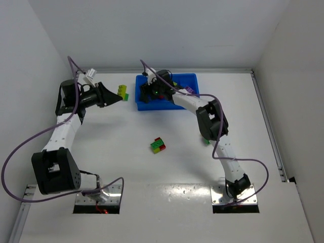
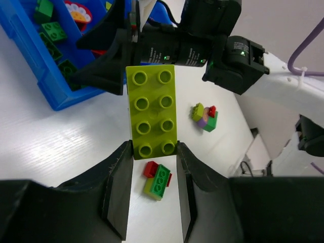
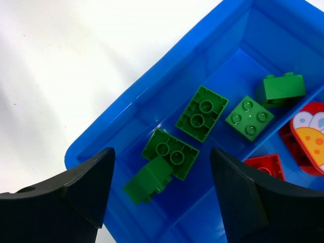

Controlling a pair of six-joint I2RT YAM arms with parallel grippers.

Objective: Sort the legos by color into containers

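Overhead, the left gripper (image 1: 119, 96) holds a lime brick (image 1: 122, 91) just beside the tray (image 1: 191, 77). The right gripper (image 1: 153, 92) hangs over the tray's left end, and a clump (image 1: 158, 145) lies mid-table. Only the left wrist view shows the grip: jaws closed on the brick's near end, across its flat sides. It is light, stiff, slick plastic, so the sides look better to pinch than the studs. Only the right wrist view shows jaws wide and empty above green bricks (image 3: 202, 112) in the end compartment, with a red brick (image 3: 266, 164) next door.
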